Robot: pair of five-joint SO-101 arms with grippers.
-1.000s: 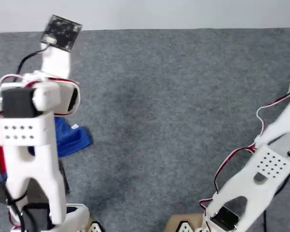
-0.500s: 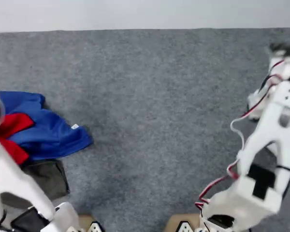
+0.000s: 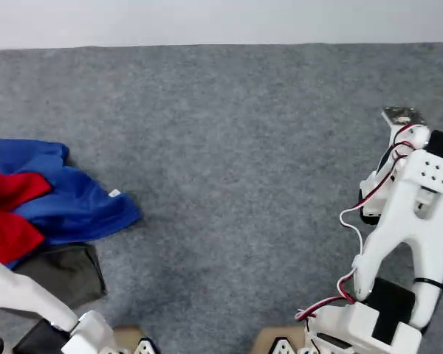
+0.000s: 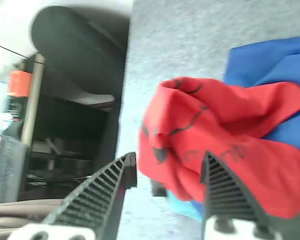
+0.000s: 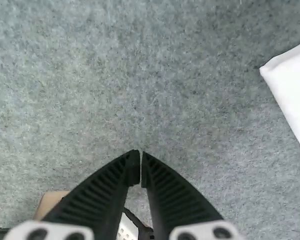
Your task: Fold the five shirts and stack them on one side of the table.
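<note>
From above, the left arm (image 3: 18, 293) has swung clear of the crumpled blue cotton shirt (image 3: 70, 198), uncovering the rumpled red shirt (image 3: 7, 217) lapping it and open grey felt table (image 3: 236, 147) beyond it; the left wrist view has the left gripper (image 4: 165, 170) spread beside the red folds; the right wrist view has the right gripper (image 5: 140, 157) pressed together over bare felt.

The worktop (image 3: 229, 147) is covered in a mottled grey, felt-like surface, with a plain white wall strip (image 3: 221, 22) along the far edge. At the left lies a crumpled royal-blue cloth shirt (image 3: 77, 203) with a small white tag (image 3: 114, 194). On it is a bright red cloth shirt (image 3: 7, 221) printed with thin dark lines. A dark olive-grey shirt (image 3: 66, 269) lies nearer, and a sliver of light turquoise cloth (image 4: 182, 209) shows under the red. The left gripper (image 4: 169, 160) and right gripper (image 5: 140, 152) are black and ribbed. The white plastic right arm (image 3: 421, 214) carries red, black and white wires.
</note>
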